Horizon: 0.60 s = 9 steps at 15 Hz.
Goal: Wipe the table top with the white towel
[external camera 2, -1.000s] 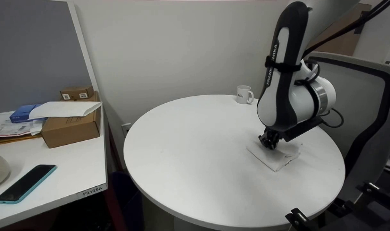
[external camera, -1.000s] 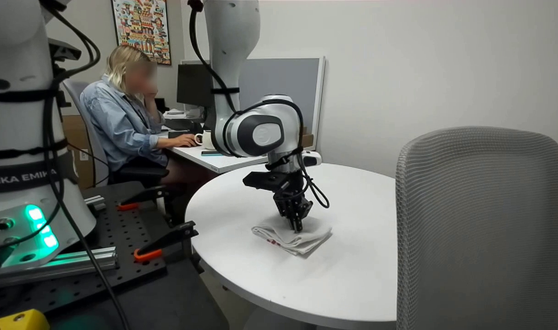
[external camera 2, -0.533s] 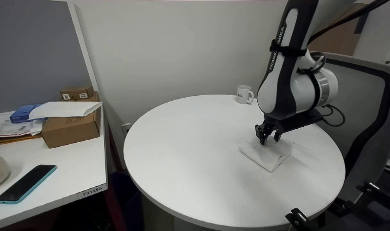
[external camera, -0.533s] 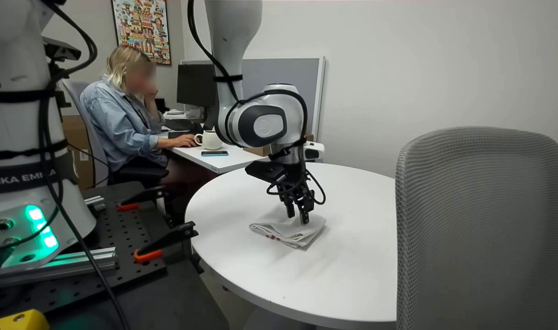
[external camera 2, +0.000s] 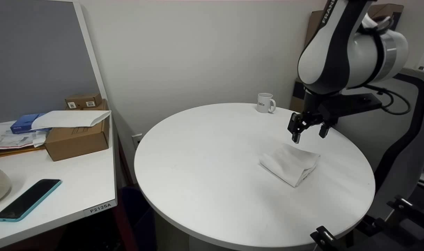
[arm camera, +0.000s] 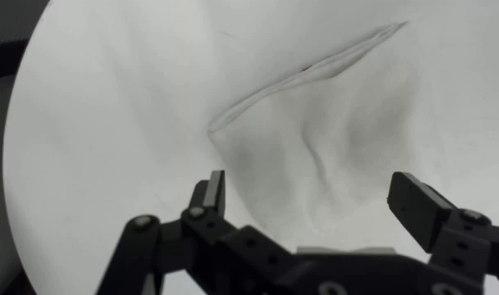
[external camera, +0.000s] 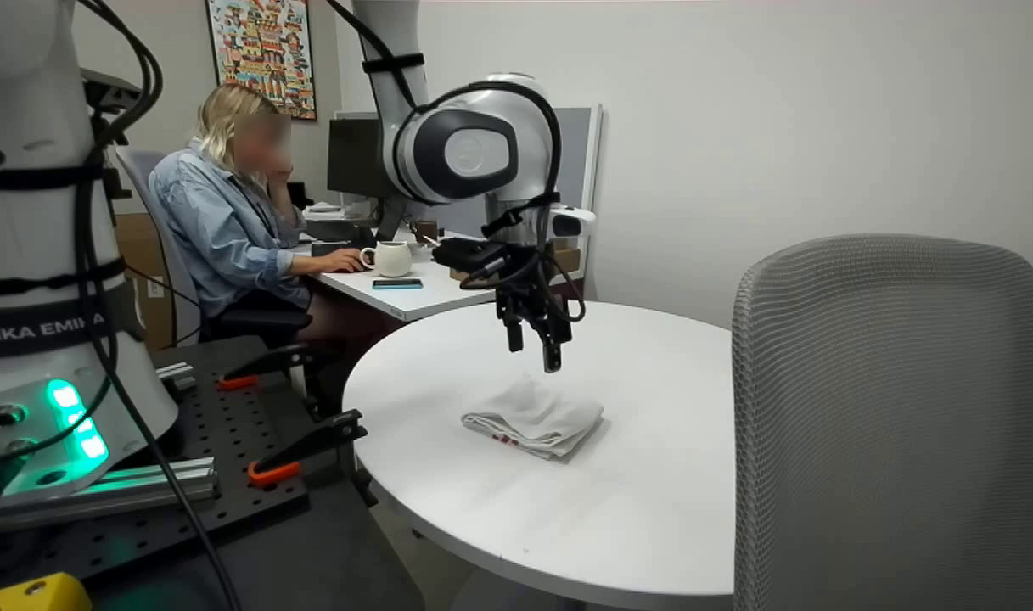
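The white towel (external camera: 537, 420) lies folded flat on the white round table top (external camera: 652, 518), a small red mark on its edge. In an exterior view the same towel (external camera 2: 290, 164) rests toward the chair side of the table. My gripper (external camera: 534, 356) hangs above it, fingers pointing down and spread, apart from the cloth. From the wrist view, the gripper (arm camera: 308, 184) has a wide gap between its fingers, and the towel (arm camera: 265, 164) shows below through that gap, creased down the middle. Nothing is held.
A white mug (external camera 2: 264, 103) stands at the table's far rim. A grey mesh chair (external camera: 894, 424) is close against the table. A desk (external camera 2: 86, 181) with boxes and a phone is beside it, and a person (external camera: 219, 221) sits there. Black clamps (external camera: 308, 445) are near the robot base.
My gripper has gone from shut on the towel to wide open, then risen well above it. The towel shifted slightly at first and has lain still since.
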Available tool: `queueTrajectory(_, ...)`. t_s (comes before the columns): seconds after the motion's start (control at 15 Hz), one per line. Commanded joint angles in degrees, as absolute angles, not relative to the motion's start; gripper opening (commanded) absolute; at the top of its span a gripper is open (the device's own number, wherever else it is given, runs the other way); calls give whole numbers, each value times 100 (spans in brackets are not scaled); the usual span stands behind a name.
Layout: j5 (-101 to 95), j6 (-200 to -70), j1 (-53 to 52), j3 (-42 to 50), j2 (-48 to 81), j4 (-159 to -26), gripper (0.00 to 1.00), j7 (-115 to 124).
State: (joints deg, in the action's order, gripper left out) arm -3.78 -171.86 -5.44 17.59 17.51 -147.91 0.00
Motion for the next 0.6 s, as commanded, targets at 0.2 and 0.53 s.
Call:
queueTrajectory(0.2, -713, -16517, -330, 1188, -52, -15669, 100, 297)
queueTrajectory(0.53, -866, -16333, -58, 948, -75, -15559, 100, 309)
